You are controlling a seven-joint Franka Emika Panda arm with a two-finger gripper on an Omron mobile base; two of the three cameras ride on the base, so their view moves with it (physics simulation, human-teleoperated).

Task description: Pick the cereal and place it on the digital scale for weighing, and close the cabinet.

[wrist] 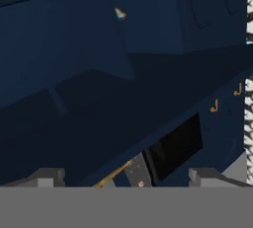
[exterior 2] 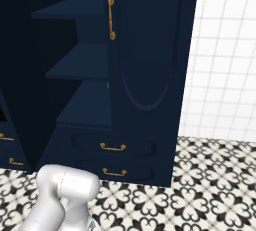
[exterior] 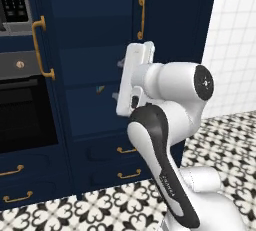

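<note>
The navy cabinet (exterior: 95,35) fills the middle, with its left door (exterior: 42,70) swung open and its right door (exterior 2: 150,50) closed. Dark inner shelves (exterior 2: 80,65) are bare in the part I see. A tiny coloured sliver (wrist: 120,13) pokes out at the back of a shelf; I cannot tell what it is. The cereal and the digital scale are out of view. My gripper (exterior: 118,80) hovers in front of the open side at middle-shelf height, pointing left across the opening. Its fingertips (wrist: 47,175) stand wide apart, open, with nothing between them.
A black oven (exterior: 25,115) and a microwave (exterior: 12,0) stand left of the open door. Two drawers with brass handles (exterior 2: 112,147) sit under the shelves. A white tiled wall (exterior 2: 225,50) is on the right, above patterned floor (exterior 2: 200,185).
</note>
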